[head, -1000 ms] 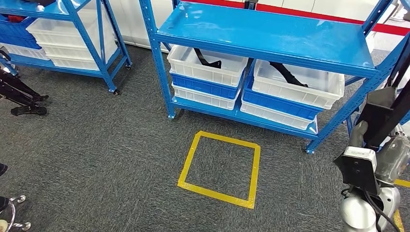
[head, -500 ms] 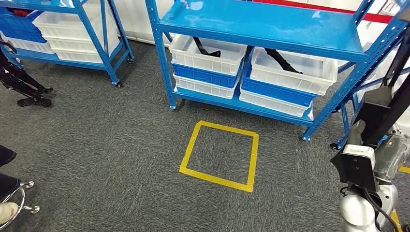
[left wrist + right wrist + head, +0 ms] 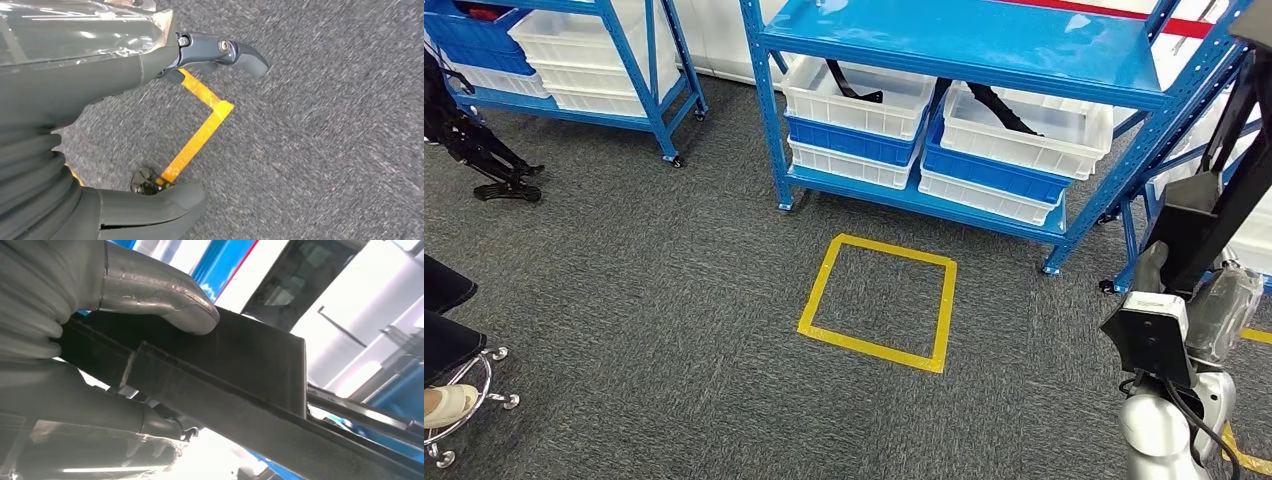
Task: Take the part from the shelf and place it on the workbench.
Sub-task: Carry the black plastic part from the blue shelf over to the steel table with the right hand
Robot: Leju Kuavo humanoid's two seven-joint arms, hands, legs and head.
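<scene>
The black part (image 3: 1224, 200) is gripped in the right hand (image 3: 100, 315); the left hand (image 3: 100, 150) hangs open. The shelf (image 3: 984, 40) has shifted in view as the robot backs away; the workbench is yet to be reached.

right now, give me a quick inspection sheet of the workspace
Surface: grey carpet floor with a yellow tape square; workbench not seen.
Job's things: long black part held upright in the right hand; more black parts lie in the white bins on the blue shelf.
Clutter: black stand feet on the carpet at left.
Hands: right hand grips the part, thumb pressed on it; left hand holds nothing, fingers apart.
Cables: black cable along the right forearm.
Surroundings: second blue shelf with bins; a person's shoe on a chair base.
</scene>
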